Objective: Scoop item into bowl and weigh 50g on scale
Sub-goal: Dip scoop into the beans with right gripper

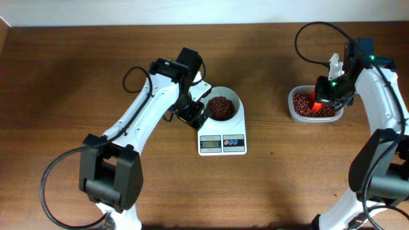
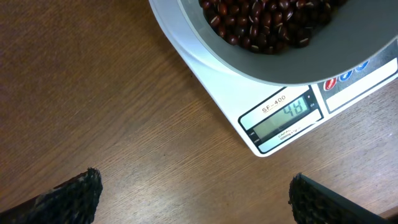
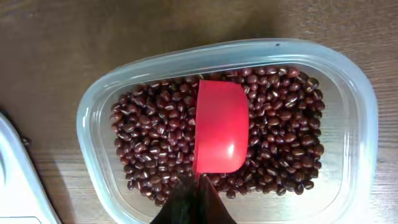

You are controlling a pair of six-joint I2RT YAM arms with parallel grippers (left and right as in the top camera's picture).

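The white bowl (image 1: 238, 102) sits on the white scale (image 1: 222, 143) and holds a heap of dark reddish-brown beans (image 1: 220, 107). In the left wrist view the bowl (image 2: 298, 68) holds beans (image 2: 267, 22), and the scale display (image 2: 283, 115) reads 48. My left gripper (image 1: 195, 114) is open and empty just left of the bowl; its fingertips (image 2: 193, 193) hover over bare wood. My right gripper (image 1: 327, 91) is shut on a red scoop (image 3: 221, 126). The empty scoop dips into the beans (image 3: 149, 137) in a clear plastic tub (image 3: 99, 106).
The clear tub (image 1: 292, 108) of beans stands at the right, apart from the scale. Cables loop over both arms. The scale's corner shows at the left edge of the right wrist view (image 3: 15, 180).
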